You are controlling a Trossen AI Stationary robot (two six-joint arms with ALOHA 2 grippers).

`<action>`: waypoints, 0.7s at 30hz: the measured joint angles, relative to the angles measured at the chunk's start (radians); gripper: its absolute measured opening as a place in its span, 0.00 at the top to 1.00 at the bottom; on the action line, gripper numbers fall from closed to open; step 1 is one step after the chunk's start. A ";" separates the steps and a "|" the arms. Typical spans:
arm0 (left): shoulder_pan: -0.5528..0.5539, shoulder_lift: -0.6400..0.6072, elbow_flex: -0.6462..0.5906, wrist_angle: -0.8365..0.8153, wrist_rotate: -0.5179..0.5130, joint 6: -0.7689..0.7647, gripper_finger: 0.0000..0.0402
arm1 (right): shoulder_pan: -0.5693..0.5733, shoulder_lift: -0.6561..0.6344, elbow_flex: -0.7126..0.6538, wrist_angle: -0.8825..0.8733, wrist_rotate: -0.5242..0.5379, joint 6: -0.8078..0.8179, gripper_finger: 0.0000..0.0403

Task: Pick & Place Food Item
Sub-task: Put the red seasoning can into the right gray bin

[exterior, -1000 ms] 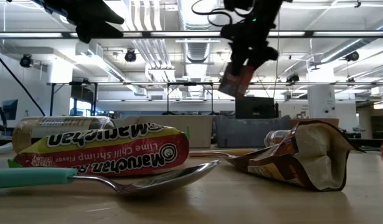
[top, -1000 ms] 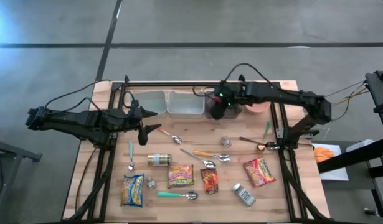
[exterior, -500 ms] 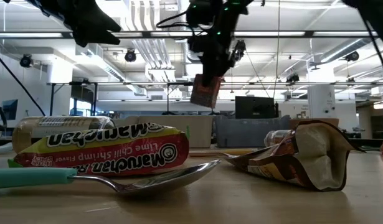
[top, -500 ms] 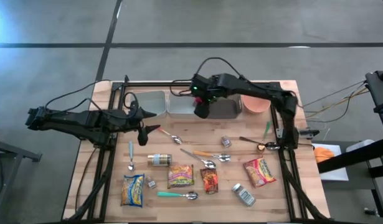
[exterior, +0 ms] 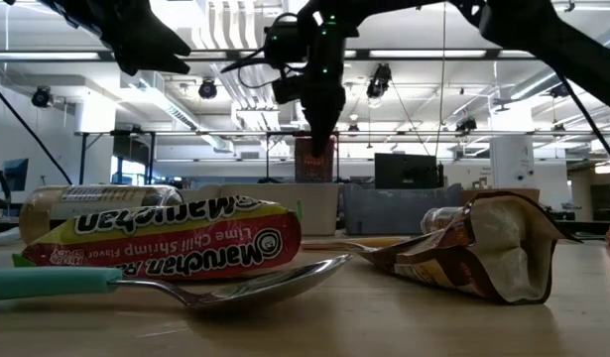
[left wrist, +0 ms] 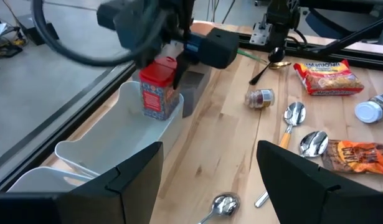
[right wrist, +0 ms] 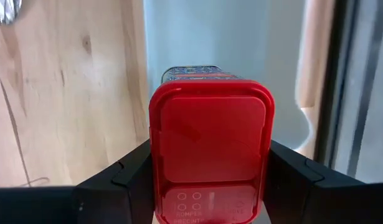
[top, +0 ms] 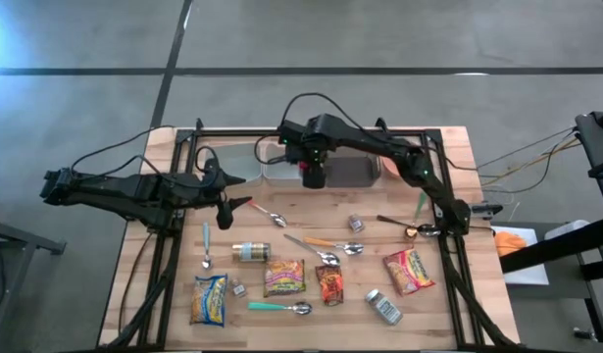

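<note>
Two right gripper [right wrist: 210, 186] fingers clamp red-lidded container [right wrist: 210, 149].

A red-lidded spice container [right wrist: 207, 155] fills the middle of the view, clamped between the right gripper's [right wrist: 207, 186] two dark fingers [right wrist: 119, 180], one pressed against each side of its lid. Its patterned body points away toward a pale, light-blue bin [right wrist: 210, 37]. Bare wooden tabletop [right wrist: 60, 93] lies beside the bin, and a dark frame bar [right wrist: 350, 87] runs along the far edge.
</note>
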 joint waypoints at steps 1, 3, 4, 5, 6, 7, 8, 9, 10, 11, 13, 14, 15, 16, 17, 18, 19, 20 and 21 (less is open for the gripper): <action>0.000 0.000 0.000 -0.001 0.000 0.001 0.35 | 0.000 0.003 0.000 -0.001 -0.017 -0.004 0.47; 0.000 0.000 0.000 -0.002 0.000 0.007 0.35 | -0.002 0.007 0.000 0.003 -0.066 -0.015 0.47; 0.000 0.000 0.000 -0.003 0.000 0.007 0.35 | -0.002 0.007 -0.001 0.003 -0.081 -0.016 0.47; 0.000 0.000 0.000 -0.006 0.000 0.007 0.35 | -0.002 0.007 -0.001 0.003 -0.084 -0.016 0.47; 0.000 0.000 0.000 -0.007 0.000 0.008 0.35 | -0.002 0.007 -0.002 0.005 -0.086 -0.018 0.47; 0.000 0.000 0.000 -0.007 0.000 0.013 0.35 | -0.002 0.007 -0.002 0.008 -0.090 -0.021 0.47; 0.000 0.000 0.000 -0.007 0.000 0.018 0.35 | -0.002 0.007 -0.002 0.012 -0.090 -0.022 0.47; 0.000 0.000 0.000 -0.007 0.000 0.023 0.35 | -0.002 0.007 -0.002 0.016 -0.090 -0.024 0.47; 0.000 0.000 0.000 -0.007 0.000 0.027 0.35 | -0.002 0.007 -0.003 0.019 -0.091 -0.025 0.47; 0.000 0.000 0.000 -0.006 0.000 0.028 0.35 | -0.002 0.008 -0.003 0.022 -0.090 -0.025 0.47; 0.000 0.000 0.000 -0.004 0.000 0.032 0.35 | -0.003 0.012 -0.003 0.032 -0.090 -0.024 0.47; 0.000 -0.001 0.000 -0.003 0.000 0.037 0.35 | -0.003 0.018 -0.003 0.035 -0.090 -0.025 0.47; 0.000 -0.001 0.000 -0.001 0.000 0.043 0.35 | -0.003 0.023 -0.003 0.035 -0.089 -0.025 0.47; 0.000 -0.001 0.000 0.000 0.000 0.049 0.35 | -0.005 0.028 -0.004 0.036 -0.089 -0.025 0.47; 0.000 -0.001 0.000 0.000 0.000 0.053 0.35 | -0.006 0.035 -0.005 0.036 -0.089 -0.025 0.47; 0.000 -0.001 0.001 0.000 0.000 0.055 0.35 | -0.006 0.042 -0.005 0.037 -0.089 -0.026 0.47; 0.000 -0.001 0.001 0.000 0.000 0.056 0.35 | -0.008 0.046 -0.005 0.036 -0.089 -0.027 0.47; 0.000 -0.001 0.001 0.000 0.000 0.056 0.35 | -0.010 0.052 -0.006 0.035 -0.089 -0.027 0.47; 0.000 -0.001 0.001 0.000 0.000 0.056 0.35 | -0.012 0.058 -0.006 0.034 -0.089 -0.028 0.47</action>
